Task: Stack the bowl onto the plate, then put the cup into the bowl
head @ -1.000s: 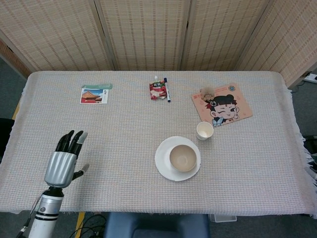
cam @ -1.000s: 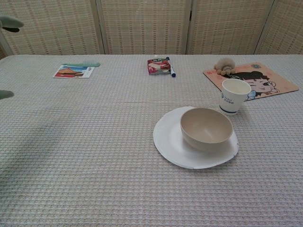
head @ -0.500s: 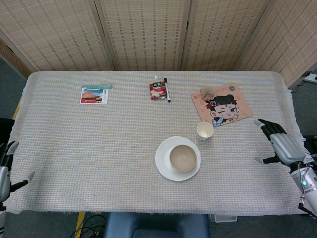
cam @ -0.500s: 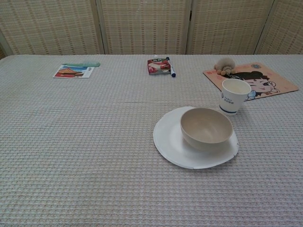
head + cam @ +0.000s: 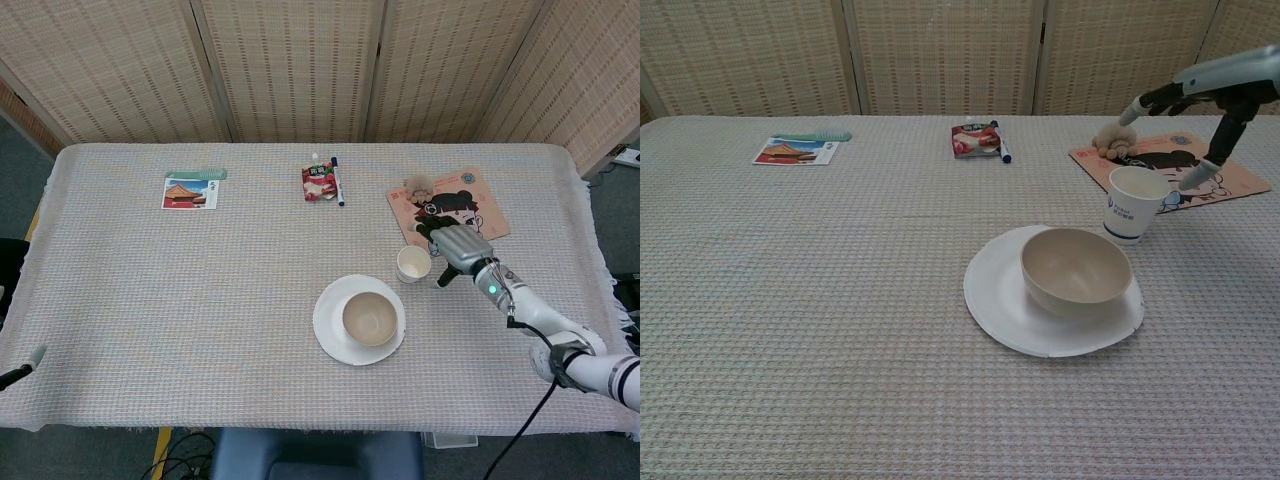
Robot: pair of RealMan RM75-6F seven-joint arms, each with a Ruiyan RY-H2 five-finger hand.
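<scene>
Head view: the right hand (image 5: 460,247) sits just right of the cup (image 5: 412,263), fingers spread, holding nothing; whether it touches the cup cannot be told. Its forearm runs back toward the lower right corner. The chest view shows what the head view does not: the right hand (image 5: 1200,95) is raised above the bench (image 5: 820,300), with fingers extended over the cup (image 5: 1134,203) and the thumb pointing down beside the rim, a gap visible between them.

The cup stands upright on the bench, just beyond the plate (image 5: 332,325). The bowl (image 5: 369,318) already rests in the plate, toward its right side.

Behind the cup lies a cartoon mat (image 5: 470,215) with a small plush item (image 5: 1116,137) at its far corner. A snack packet (image 5: 318,183) and a marker (image 5: 337,182) lie at the far middle, a postcard (image 5: 185,191) at the far left.

Only the head view shows the left hand: fingertips (image 5: 35,356) at the left edge of the frame; its state cannot be told.
</scene>
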